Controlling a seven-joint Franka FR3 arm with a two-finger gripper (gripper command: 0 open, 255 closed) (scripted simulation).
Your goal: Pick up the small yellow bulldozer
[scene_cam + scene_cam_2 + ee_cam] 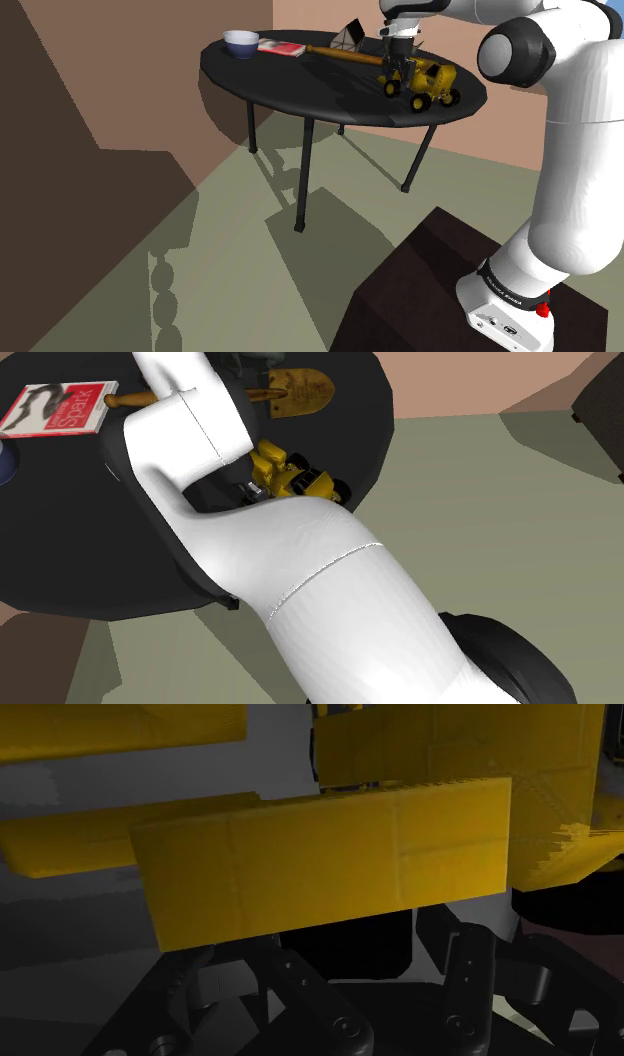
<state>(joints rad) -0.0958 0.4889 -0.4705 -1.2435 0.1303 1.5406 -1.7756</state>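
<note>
My gripper (402, 47) hangs over the round black table (300, 88), down at the small yellow bulldozer (421, 80). In the shoulder view it meets the left end of the toy. There the black of my hand runs into the dark parts of the machine, so I cannot tell whether I am wide, narrow or clasping it. My wrist view does not settle it either: flat yellow panels of the bulldozer (320, 869) sit very close before the camera, with black parts beneath them that I cannot sort out.

The bulldozer stands upright on its black wheels on the right part of the table in the shoulder view, near the rim. To its left a shovel (345, 56) with a wooden handle lies flat, the handle's end just beside a red and white book (281, 47). A pale bowl (240, 44) stands just left of the book, by the far left rim. In the second exterior view my white arm (300, 582) crosses in front of the table and hides part of the bulldozer. My stand (420, 280) is a dark box on the greenish floor (250, 280), on the near side of the table
</note>
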